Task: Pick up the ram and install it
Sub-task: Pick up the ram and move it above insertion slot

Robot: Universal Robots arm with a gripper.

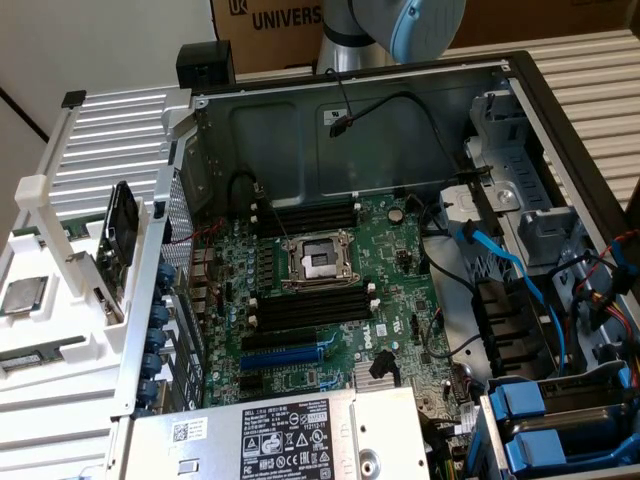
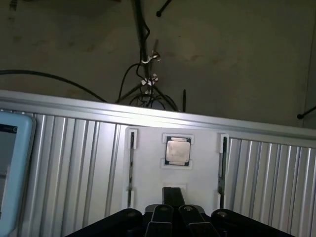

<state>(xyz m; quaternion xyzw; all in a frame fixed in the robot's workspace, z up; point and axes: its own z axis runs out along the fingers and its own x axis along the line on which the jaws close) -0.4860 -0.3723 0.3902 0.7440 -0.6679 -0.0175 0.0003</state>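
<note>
Ram (image 1: 35, 355): thin green strip (seen nearly edge-on), standing on edge in a slot of the white tray (image 1: 50, 405). It sits just beside the cpu (image 1: 22, 297), at the exterior view's left, outside the case (image 1: 400, 110). Gripper (image 2: 174, 205) is clenched on nothing, apart from the tray, not touching the ram.

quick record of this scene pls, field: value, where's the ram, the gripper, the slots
gripper: shut, nothing seen in it, over the white tray
ram: standing on edge in the white tray at the exterior view's left, not yet picked up
processor chip: in its own recess of the tray
black slots: on the motherboard beside the socket, no green stick seen in them
computer case: open, motherboard exposed
</note>
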